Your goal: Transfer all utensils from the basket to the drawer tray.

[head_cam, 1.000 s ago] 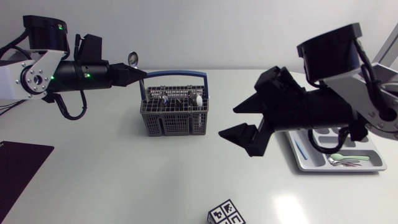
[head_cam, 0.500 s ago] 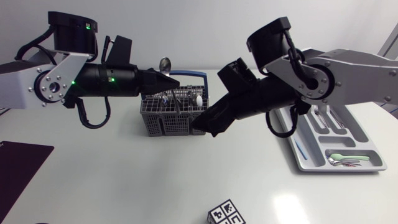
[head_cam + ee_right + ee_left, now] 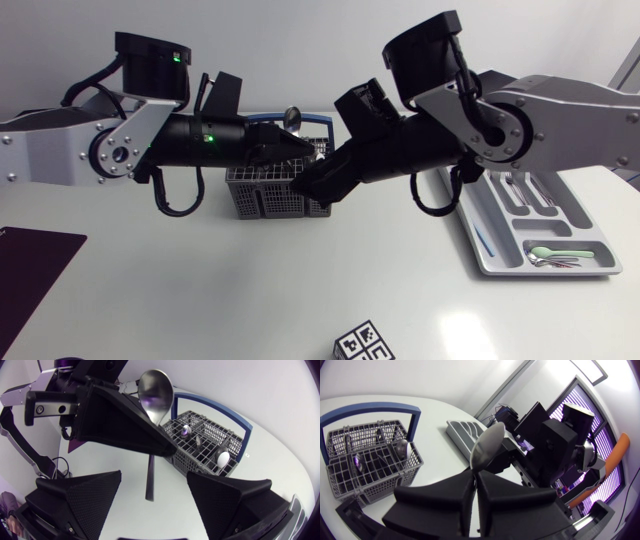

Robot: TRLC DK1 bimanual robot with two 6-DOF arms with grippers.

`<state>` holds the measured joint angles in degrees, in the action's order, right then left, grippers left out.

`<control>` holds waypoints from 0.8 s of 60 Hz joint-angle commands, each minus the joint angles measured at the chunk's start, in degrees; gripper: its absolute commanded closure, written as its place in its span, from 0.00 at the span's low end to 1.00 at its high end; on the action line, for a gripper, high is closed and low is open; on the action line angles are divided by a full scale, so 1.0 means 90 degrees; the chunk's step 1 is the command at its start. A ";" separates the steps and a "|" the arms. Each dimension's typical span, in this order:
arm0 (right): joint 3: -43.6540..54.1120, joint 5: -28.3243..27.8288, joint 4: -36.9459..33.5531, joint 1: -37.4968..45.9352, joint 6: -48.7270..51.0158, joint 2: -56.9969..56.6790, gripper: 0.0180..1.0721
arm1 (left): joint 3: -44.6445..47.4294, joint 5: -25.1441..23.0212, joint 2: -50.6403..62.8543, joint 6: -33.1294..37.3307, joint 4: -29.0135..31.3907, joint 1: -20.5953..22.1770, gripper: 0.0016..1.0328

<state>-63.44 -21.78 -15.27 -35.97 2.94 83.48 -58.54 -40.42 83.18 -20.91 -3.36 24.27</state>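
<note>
White table (image 3: 200,295): left gripper (image 3: 475,474), pinching spoon (image 3: 156,395), swung over to your right gripper (image 3: 153,475) w/ fingers spread, so handover prob next

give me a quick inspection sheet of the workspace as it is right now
surface: white table, no spills seen
job's things: spoon held bowl-up in the air above the basket; several utensils inside the basket; tray at the right already holds cutlery, including a green spoon
clutter: patterned cube at the near edge; dark mat at the left edge
grippers: left gripper shut on the spoon; right gripper open, fingers either side of the spoon's handle, not touching
cables: black cable loop under the left arm, another loop under the right arm
surroundings: window with blinds, monitor and other equipment beyond the table
</note>
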 commanded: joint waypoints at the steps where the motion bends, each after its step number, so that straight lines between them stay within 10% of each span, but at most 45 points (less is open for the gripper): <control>1: 0.0047 0.0213 0.0134 -0.0154 -0.0151 -0.0028 0.20 | 0.0020 -0.0030 0.0143 -0.0216 -0.0086 0.0086 0.95; 26: 0.0203 0.0662 0.0642 -0.0213 -0.0151 0.0109 0.77 | -0.0019 -0.0020 0.0143 -0.0363 -0.0086 0.0203 0.95; 48: 0.0330 0.0633 0.0876 -0.0232 -0.0122 0.0109 0.94 | -0.0009 -0.0020 0.0104 -0.0372 -0.0096 0.0184 0.89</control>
<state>-61.67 -15.77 -9.58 -37.56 2.76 83.66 -58.54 -39.81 83.79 -22.57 -4.01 25.47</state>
